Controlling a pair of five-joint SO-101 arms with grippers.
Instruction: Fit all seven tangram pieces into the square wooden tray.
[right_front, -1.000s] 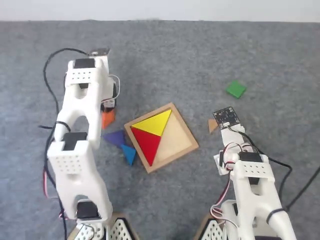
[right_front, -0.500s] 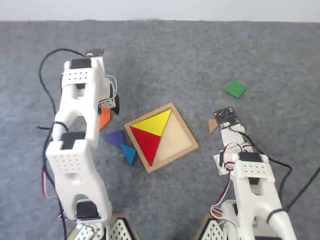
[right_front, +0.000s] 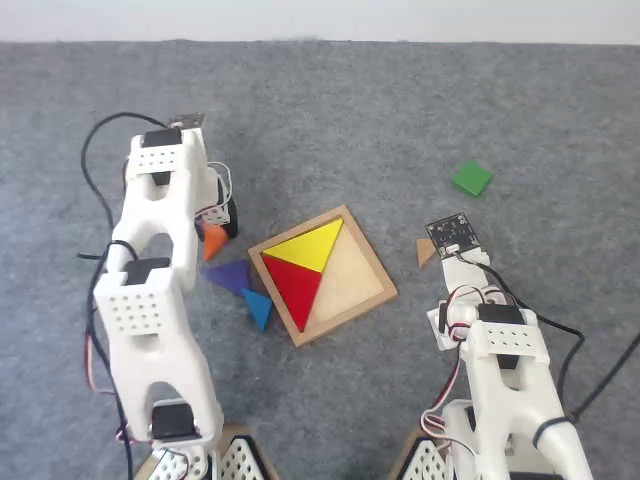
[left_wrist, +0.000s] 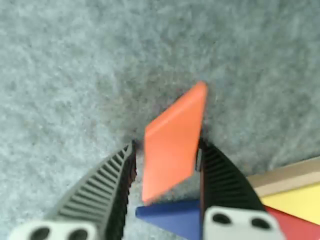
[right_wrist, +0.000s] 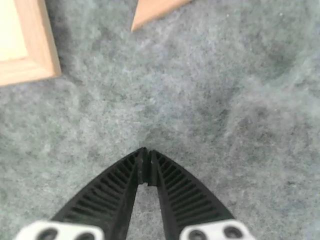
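Left gripper (left_wrist: 165, 146): fingers half open, flanking the orange parallelogram (left_wrist: 172, 145) across its long edges. It isn't pinched, and it's still on the counter (right_front: 400, 110). The piece sits just off the tray (right_front: 352, 280), next to the purple triangle (right_front: 232, 275) and blue triangle (right_front: 258, 305). The tray holds the yellow triangle (right_front: 308, 245) and red triangle (right_front: 295, 285).

Right gripper (right_wrist: 144, 167): fingers fully closed, empty, near the tan triangle (right_front: 425, 250). The green square (right_front: 471, 179) is well apart.

Likely handling: thin, light, stiff, slick edges. Grip mid-length on parallel sides or it'll pivot.
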